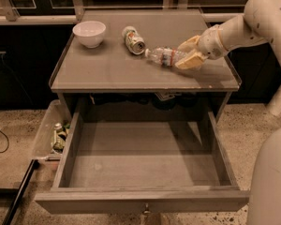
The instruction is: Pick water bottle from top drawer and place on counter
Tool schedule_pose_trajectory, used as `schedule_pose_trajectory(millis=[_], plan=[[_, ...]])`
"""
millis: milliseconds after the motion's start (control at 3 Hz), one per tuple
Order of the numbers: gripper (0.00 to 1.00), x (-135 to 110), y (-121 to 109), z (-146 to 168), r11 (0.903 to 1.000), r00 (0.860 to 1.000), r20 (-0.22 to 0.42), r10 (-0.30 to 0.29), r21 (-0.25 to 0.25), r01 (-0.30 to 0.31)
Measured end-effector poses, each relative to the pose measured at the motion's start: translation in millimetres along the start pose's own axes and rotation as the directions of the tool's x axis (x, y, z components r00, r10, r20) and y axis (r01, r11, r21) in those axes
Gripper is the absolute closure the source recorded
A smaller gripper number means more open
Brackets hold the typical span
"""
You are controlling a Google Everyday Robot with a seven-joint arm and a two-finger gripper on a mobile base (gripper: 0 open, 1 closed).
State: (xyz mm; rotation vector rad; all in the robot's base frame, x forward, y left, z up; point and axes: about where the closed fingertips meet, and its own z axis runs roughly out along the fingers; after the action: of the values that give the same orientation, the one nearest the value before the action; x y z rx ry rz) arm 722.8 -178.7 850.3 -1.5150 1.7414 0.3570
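The counter (107,69) is the biggest thing in front of you, and the task's object already lies on it. Below its front edge the top drawer (107,201) stands pulled fully out, with nothing showing inside it. A clear plastic bin (44,135) with scraps sits on the floor off the bench's left side. The white arm (243,27) reaches in over the right edge. A white bowl (89,33) stands near the back-left corner.

The water bottle (163,56) lies on its side right of centre, cap pointing left toward a can (133,40) that also lies tipped over just beside it, apart from it. The gripper (179,56) is at the bottle's base end, low on the surface. You cannot tell from here whether it is clamped on the bottle or has let go.

Watch the retreat. If the gripper lifts away while it still touches, you will likely drag or flip the bottle. Left free, a round bottle on a glossy top may roll toward the front edge and drop into the open drawer. A sideways nudge could knock it into the can and set that rolling too.
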Motion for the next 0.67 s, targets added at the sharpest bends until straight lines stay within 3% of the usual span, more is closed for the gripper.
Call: schedule_pose_trajectory(millis=[333,667], plan=[[0.11,0.0,0.0,0.0,1.0000,1.000,0.000,0.000,0.000,0.000],[0.00,0.0,0.0,0.1,1.0000,1.000,0.000,0.000,0.000,0.000]])
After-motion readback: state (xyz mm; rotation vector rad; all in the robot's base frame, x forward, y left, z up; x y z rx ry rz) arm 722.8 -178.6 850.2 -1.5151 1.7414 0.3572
